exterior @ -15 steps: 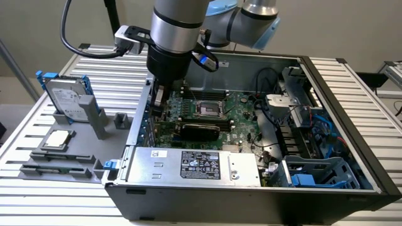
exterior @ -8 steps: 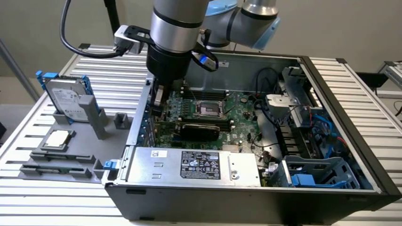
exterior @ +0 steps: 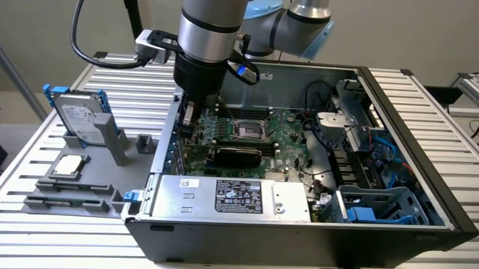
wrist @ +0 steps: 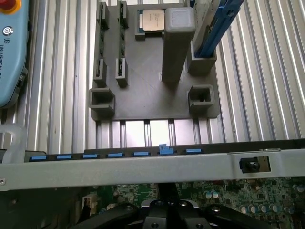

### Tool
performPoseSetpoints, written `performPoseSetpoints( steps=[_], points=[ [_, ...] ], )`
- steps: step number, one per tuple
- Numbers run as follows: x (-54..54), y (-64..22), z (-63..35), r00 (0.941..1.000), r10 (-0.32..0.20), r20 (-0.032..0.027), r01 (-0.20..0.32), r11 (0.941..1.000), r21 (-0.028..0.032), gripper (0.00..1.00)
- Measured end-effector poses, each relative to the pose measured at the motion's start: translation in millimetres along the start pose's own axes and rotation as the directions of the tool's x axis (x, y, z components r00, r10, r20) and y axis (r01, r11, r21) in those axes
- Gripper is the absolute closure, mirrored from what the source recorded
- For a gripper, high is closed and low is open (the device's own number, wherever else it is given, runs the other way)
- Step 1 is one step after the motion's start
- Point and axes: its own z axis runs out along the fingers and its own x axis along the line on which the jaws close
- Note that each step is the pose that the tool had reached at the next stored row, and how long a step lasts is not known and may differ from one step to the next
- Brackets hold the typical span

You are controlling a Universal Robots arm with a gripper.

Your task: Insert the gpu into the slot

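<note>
Jaws [exterior: 188,115]: shut on nothing, low inside computer case [exterior: 419,218] | Card [exterior: 238,154]: lying on green board, at their 4 o'clock, near | Long axis: 3-to-9 in exterior view

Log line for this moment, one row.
end effector: low inside PC case, exterior view's left | gpu: on motherboard, beside end effector

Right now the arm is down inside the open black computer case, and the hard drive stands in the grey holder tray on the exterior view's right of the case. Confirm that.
Wrong side. The exterior view shows the blue-framed hard drive in the grey holder tray on that view's left of the open black computer case. The arm is indeed down inside the case.
</note>
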Motion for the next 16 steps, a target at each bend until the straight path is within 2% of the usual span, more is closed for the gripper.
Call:
performPoseSetpoints(
  steps=[11, 16],
  points=[
    [0.0, -0.2, 4.3, 1.0000, 0.000, 0.0003, 0.000, 1.0000, 0.0002, 0.89],
    [0.0, -0.1, 0.2, 1.0000, 0.001, 0.0002, -0.001, 1.0000, -0.0010, 0.89]
  ],
)
